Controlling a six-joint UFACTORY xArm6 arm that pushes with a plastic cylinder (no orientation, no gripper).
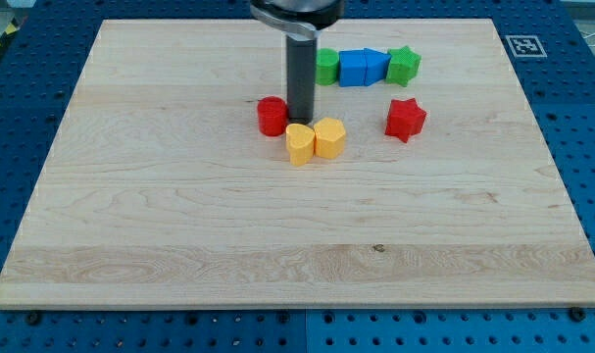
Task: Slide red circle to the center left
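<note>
The red circle [272,116] is a short red cylinder standing on the wooden board [179,216], a little above the board's middle. My tip [300,120] is down on the board just to the right of the red circle, close to it or touching it. Two yellow blocks [315,140] lie side by side right below my tip. The dark rod rises from the tip to the view's top edge.
A red star [406,119] lies to the right. Near the top edge a row holds a green block [326,67], partly behind the rod, two blue blocks [363,68] and a green star [404,66]. A blue perforated table surrounds the board.
</note>
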